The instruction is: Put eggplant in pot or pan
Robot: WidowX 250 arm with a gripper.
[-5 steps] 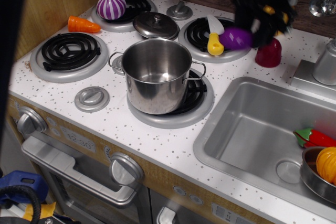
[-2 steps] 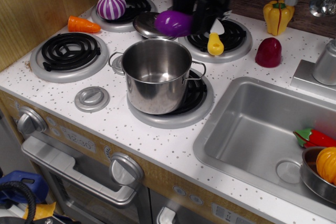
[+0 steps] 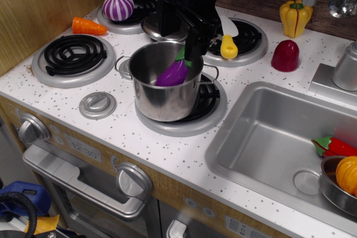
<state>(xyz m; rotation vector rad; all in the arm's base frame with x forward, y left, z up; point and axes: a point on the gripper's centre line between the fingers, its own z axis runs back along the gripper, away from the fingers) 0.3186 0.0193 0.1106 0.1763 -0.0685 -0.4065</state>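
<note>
Nearest me on the table (image 3: 167, 154) sits the pot (image 3: 165, 85), steel, on the front burner. Inside its mouth is the eggplant (image 3: 173, 73), leaning against the far-right wall, long axis tilted, purple end down toward the front-left, green stem up toward the back-right. My claw (image 3: 177, 26) hangs just above and behind it, over the far rim. The fingers (image 3: 195, 40) look spread apart, nothing pinched between them; the right one is close to the stem, touching or not I can't tell. Looks dropped in, so I'd judge straight up and clear comes next.
</note>
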